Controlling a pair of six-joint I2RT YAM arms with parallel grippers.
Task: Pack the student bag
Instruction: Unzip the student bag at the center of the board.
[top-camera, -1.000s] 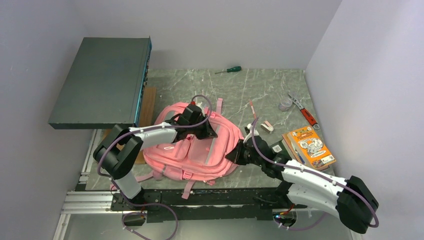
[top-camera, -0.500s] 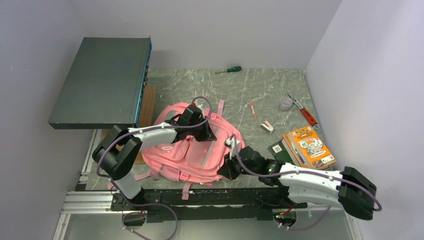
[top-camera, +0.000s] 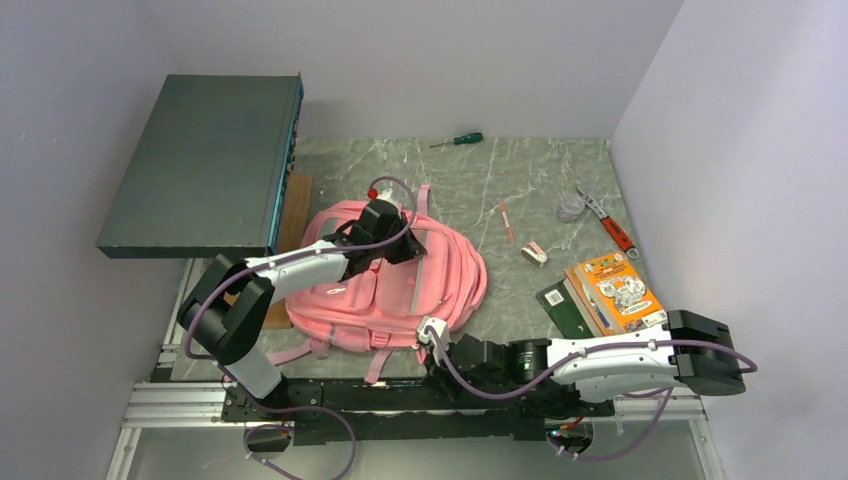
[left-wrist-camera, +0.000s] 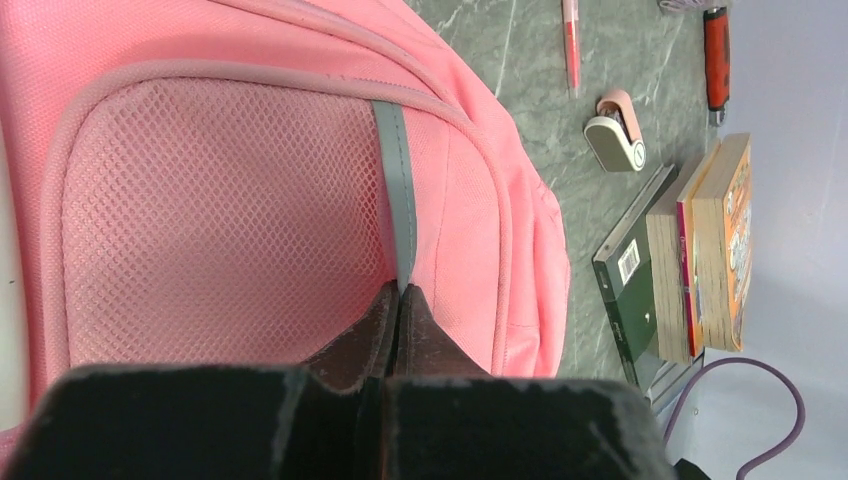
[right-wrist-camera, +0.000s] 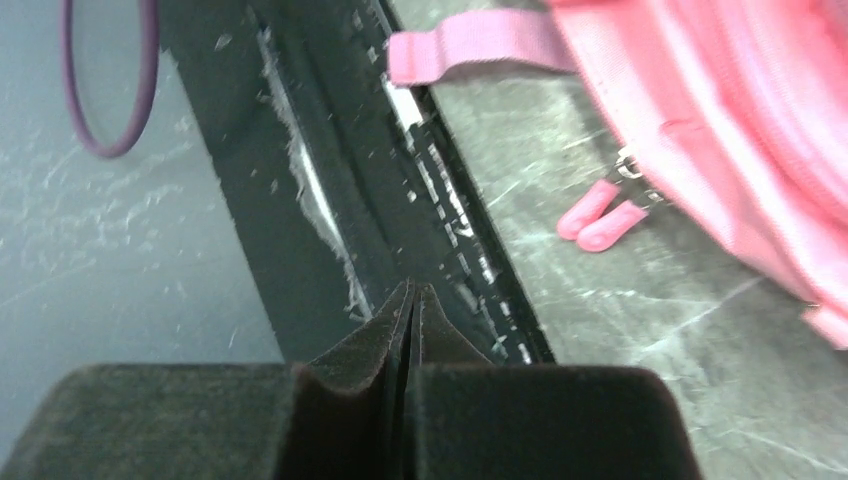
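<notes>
On the marble table (top-camera: 540, 190) lies the student bag (top-camera: 440, 280); left hand (left-wrist-camera: 398, 296), right hand (right-wrist-camera: 412, 290) clenched.

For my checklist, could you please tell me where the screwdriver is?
In the overhead view, the screwdriver lies midway along the far edge of the table, beyond the pink backpack.
</notes>
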